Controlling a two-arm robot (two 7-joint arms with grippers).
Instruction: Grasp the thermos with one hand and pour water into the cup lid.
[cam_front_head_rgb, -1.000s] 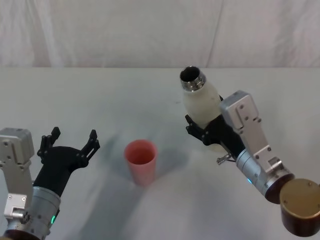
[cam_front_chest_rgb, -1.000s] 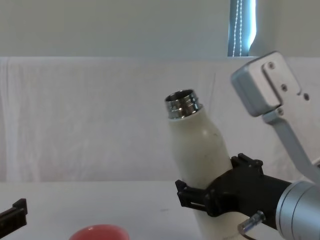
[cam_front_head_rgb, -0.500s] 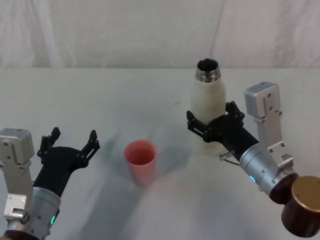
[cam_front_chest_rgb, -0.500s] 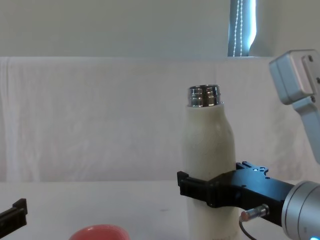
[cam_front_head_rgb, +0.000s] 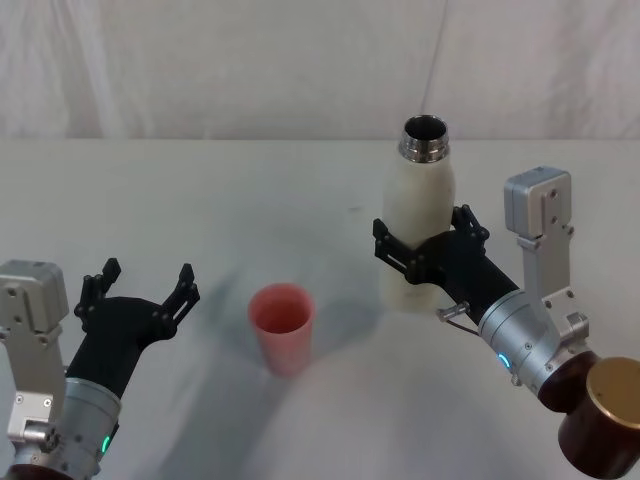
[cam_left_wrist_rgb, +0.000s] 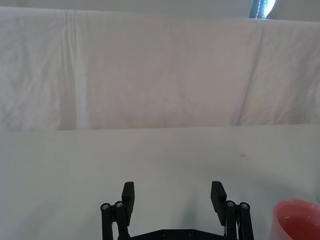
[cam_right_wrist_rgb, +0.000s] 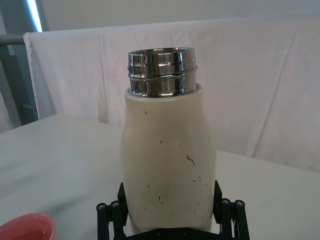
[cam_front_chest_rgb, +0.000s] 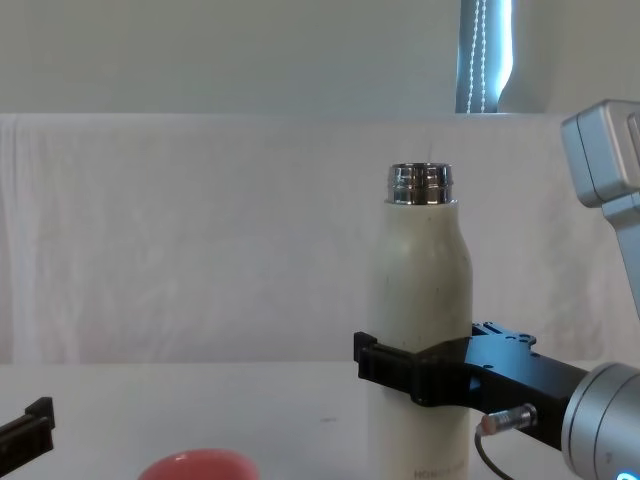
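The thermos (cam_front_head_rgb: 421, 222) is cream-white with an open steel neck. It stands upright to the right of the cup lid (cam_front_head_rgb: 282, 324), with its base at or just above the table. My right gripper (cam_front_head_rgb: 426, 255) is shut around the bottle's lower body, one black finger on each side. The right wrist view shows the thermos (cam_right_wrist_rgb: 167, 155) between the fingers (cam_right_wrist_rgb: 109, 214) and the pink cup lid (cam_right_wrist_rgb: 24, 228) off to one side. The chest view shows the thermos (cam_front_chest_rgb: 420, 290) and the cup lid's rim (cam_front_chest_rgb: 197, 465). My left gripper (cam_front_head_rgb: 140, 290) hovers open to the left of the cup lid, holding nothing.
A white cloth hangs as a backdrop behind the table. In the left wrist view, the left gripper (cam_left_wrist_rgb: 173, 192) faces bare tabletop, with the cup lid (cam_left_wrist_rgb: 297, 220) at the frame's edge. Open room lies between the cup lid and the thermos.
The thermos went from tilted with its neck toward the cup lid to upright. It shifted right in my right gripper. The left gripper and the cup lid stayed put.
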